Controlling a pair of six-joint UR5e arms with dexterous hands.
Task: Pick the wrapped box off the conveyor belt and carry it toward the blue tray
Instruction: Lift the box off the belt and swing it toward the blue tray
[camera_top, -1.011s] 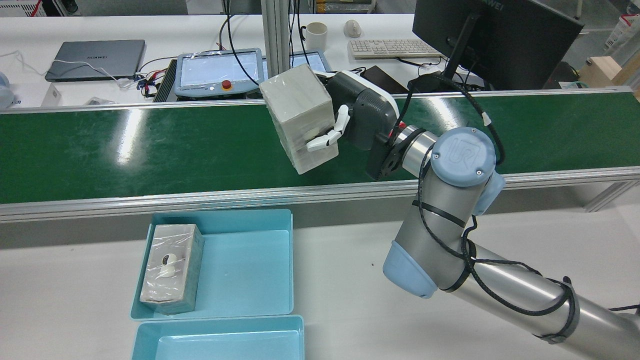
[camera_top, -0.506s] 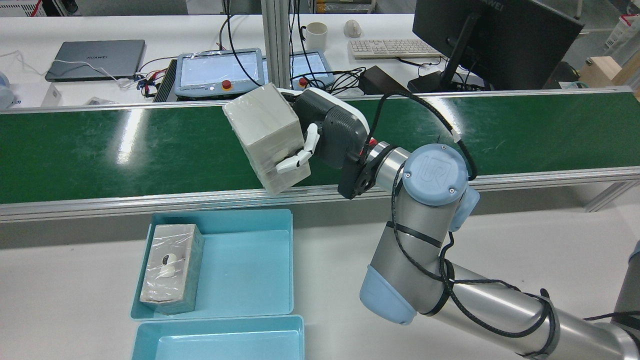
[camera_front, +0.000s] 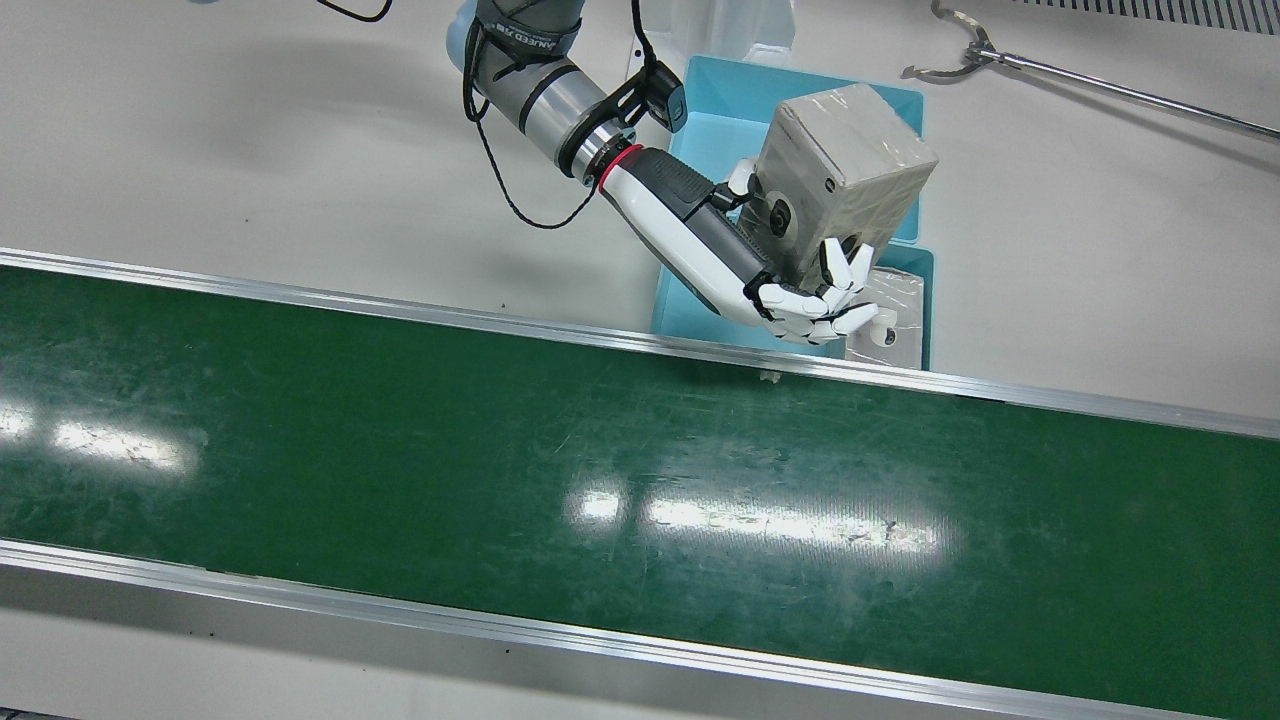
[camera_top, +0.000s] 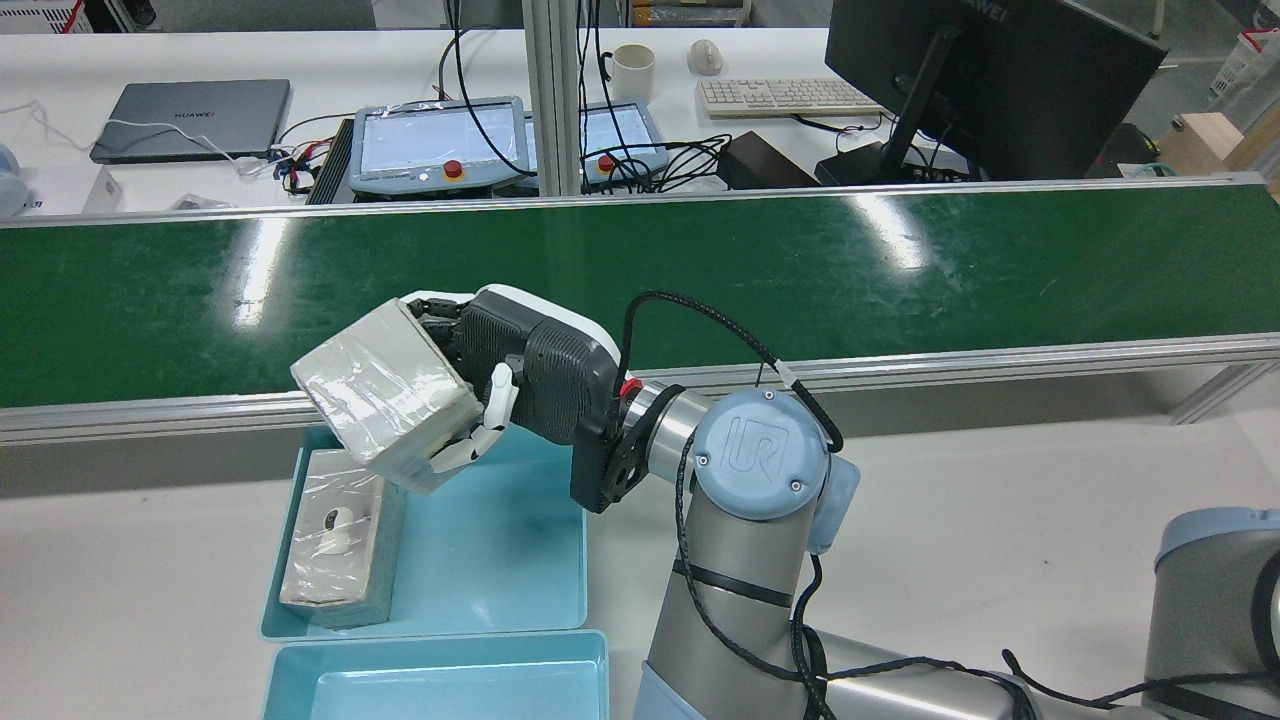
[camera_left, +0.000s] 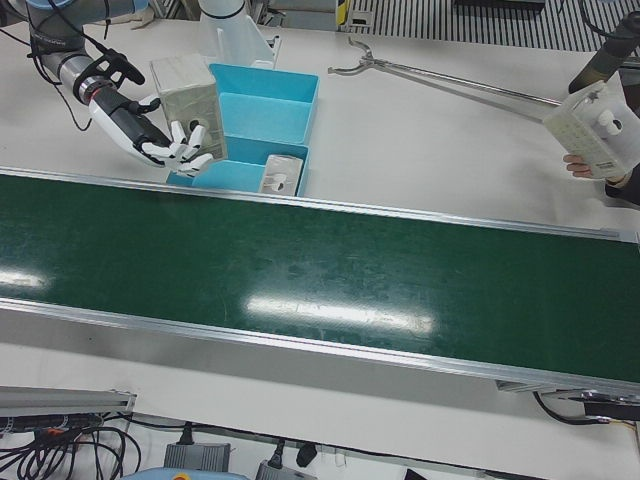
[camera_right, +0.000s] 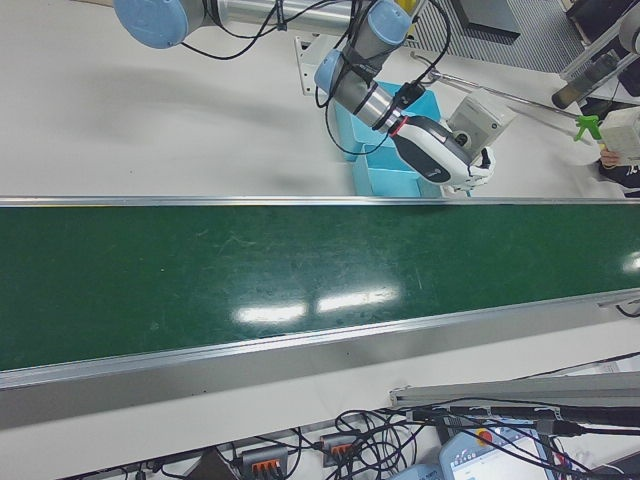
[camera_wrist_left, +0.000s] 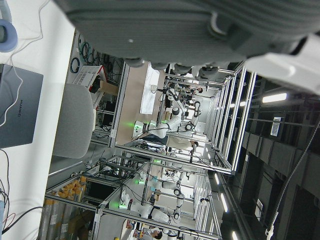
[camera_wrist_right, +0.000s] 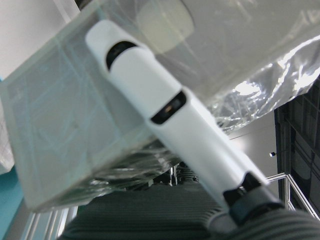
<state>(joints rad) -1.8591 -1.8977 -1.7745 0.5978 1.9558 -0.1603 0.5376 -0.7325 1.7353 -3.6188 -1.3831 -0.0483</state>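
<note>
My right hand (camera_top: 520, 365) is shut on the wrapped box (camera_top: 385, 395), a grey box in clear film, and holds it tilted in the air over the far edge of the blue tray (camera_top: 500, 520). The front view shows the same hand (camera_front: 740, 250) and box (camera_front: 845, 170) above the tray (camera_front: 720, 110), just off the green conveyor belt (camera_front: 500, 450). In the right hand view a white finger (camera_wrist_right: 150, 95) lies across the box (camera_wrist_right: 60, 130). My left hand (camera_wrist_left: 175, 30) shows only as a grey body in its own view.
A second wrapped box (camera_top: 340, 545) lies along the left side of the tray. Another blue tray (camera_top: 440, 680) sits just in front of it. A long metal hook (camera_front: 1050, 70) lies on the table. A person holds a box (camera_left: 600, 135) at the far side.
My right hand has carried the box off the belt, toward the near side and to the left, and lowered it over the blue tray. The grip has held.
</note>
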